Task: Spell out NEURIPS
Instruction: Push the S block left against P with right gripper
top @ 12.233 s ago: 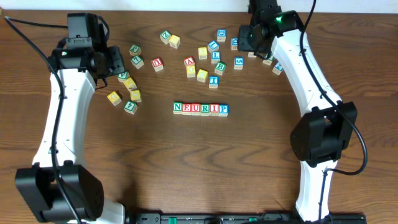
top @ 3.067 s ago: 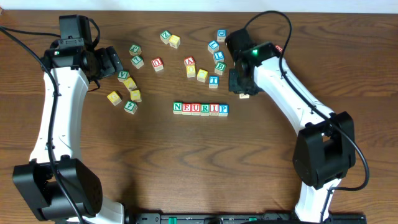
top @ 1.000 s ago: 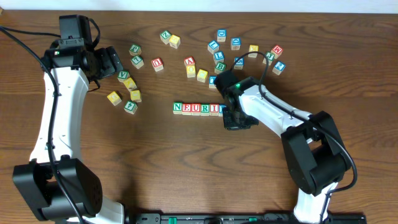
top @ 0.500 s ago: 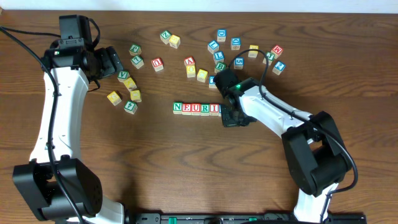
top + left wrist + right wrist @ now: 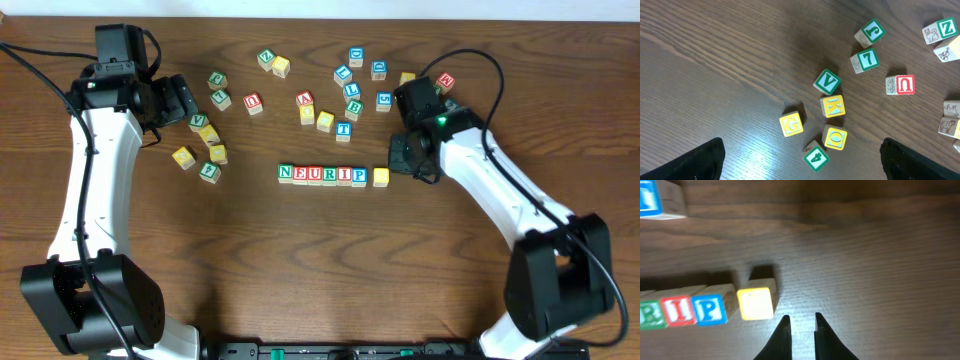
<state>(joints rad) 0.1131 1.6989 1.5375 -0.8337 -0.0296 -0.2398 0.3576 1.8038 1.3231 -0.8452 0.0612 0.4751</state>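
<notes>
The table [image 5: 300,260] carries everything. Well left of the P cube [image 5: 359,175], which ends the row NEURIP, the left hand [image 5: 801,147] hangs spread wide and empty. The right hand [image 5: 800,325], fingers nearly pressed together on nothing, is near P's right. The yellow cube [image 5: 381,177] lies just beside P, its letter unreadable. It is probably light, stiff, smooth wood: pinch opposite flat faces
</notes>
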